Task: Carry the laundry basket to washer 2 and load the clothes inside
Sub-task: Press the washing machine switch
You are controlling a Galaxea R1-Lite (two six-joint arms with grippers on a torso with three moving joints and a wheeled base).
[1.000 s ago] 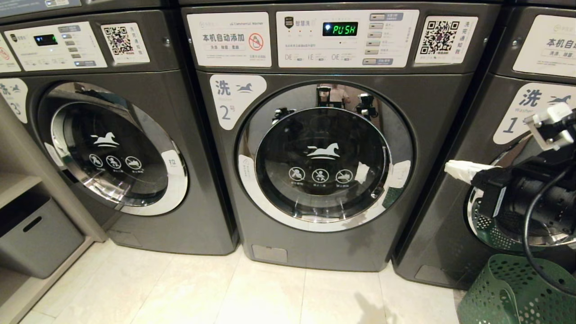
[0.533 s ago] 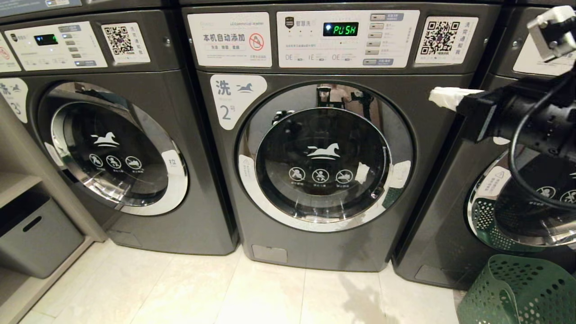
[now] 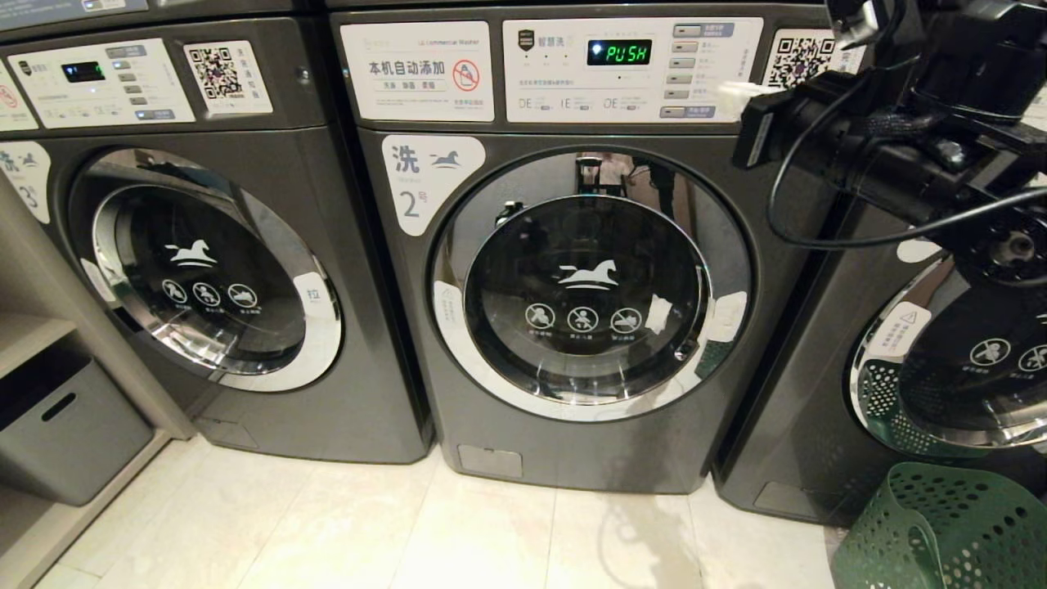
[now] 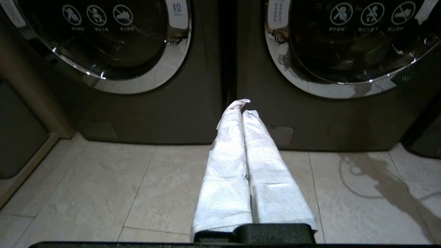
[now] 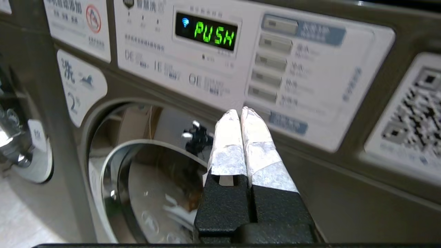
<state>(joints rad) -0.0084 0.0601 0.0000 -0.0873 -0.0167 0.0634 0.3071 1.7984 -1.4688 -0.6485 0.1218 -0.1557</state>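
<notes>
Right gripper: I see my right gripper (image 5: pixel 240 115) raised in front of washer 2 (image 3: pixel 589 458), its white-wrapped fingers (image 5: pixel 227 144) pressed together with nothing between them. The tips sit close to the control panel (image 3: pixel 572 106), by the lowest button at its right end; I cannot tell whether they touch it.
Right arm: in the head view it reaches in from the upper right, across the QR sticker (image 3: pixel 797 57) on washer 2, with a black cable (image 3: pixel 818 237) looping below it.
Left gripper: my left gripper (image 4: pixel 243 108) is raised, pointing at the seam between washer 3 (image 4: pixel 155 113) and washer 2. Its wrapped fingers are shut flat against each other and hold nothing. It is out of the head view.
Washer 2: directly ahead of me, door (image 3: pixel 587 286) closed, chrome ring and horse logo facing me. The green display (image 3: pixel 619 53) reads PUSH.
Laundry basket: the laundry basket (image 3: pixel 941 532) stands on the tiled floor (image 3: pixel 327 523) at my lower right, in front of washer 1 (image 3: pixel 818 425) and apart from washer 2. Only its perforated wall and rim show; I cannot see the clothes.
Left side: a grey bin (image 3: pixel 74 433) sits under a shelf beside washer 3.
</notes>
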